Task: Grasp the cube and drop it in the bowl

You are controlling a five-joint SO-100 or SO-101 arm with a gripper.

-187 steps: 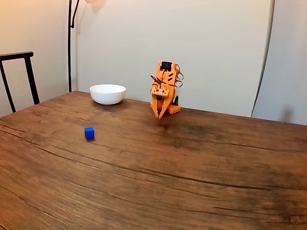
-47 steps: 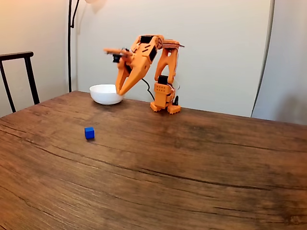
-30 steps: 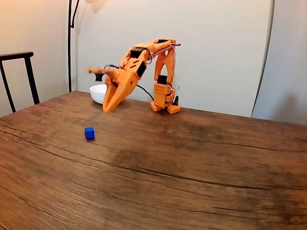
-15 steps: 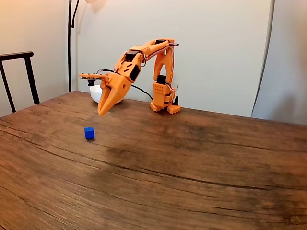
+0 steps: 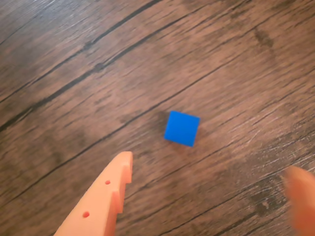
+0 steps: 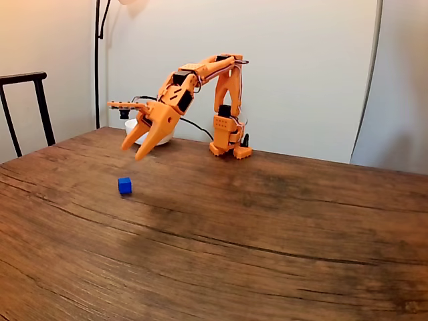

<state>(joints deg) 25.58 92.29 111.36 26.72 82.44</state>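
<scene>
Wooden worktop (image 6: 267, 227), dark-grained, carrying all items; a pale wall rises behind its far edge, and a dark chair (image 6: 27, 107) stands off its left edge in the fixed view. Orange arm (image 6: 214, 80), based near the far edge of the worktop, reaches toward the left of the fixed view and downward. White bowl (image 6: 134, 127), near the far-left part of the worktop beside the arm's base, largely covered by the arm's forward links.

Gripper (image 6: 132, 152), raised above the worktop with its tips pointing down, jaws spread well apart and empty. In the wrist view the gripper (image 5: 211, 167) shows one orange finger (image 5: 106, 196) entering from the lower-left edge and a second, blurred finger at the lower-right edge, with bare wood between them.

Blue cube (image 6: 124, 185), resting on the worktop toward its left side, nearer the camera than the bowl and clear of every other object. In the fixed view it lies below and slightly left of the gripper tips, not touching them. In the wrist view the cube (image 5: 181, 128) sits flat on the wood, beyond the finger tips and roughly between their lines, closer to the lower-left finger.
</scene>
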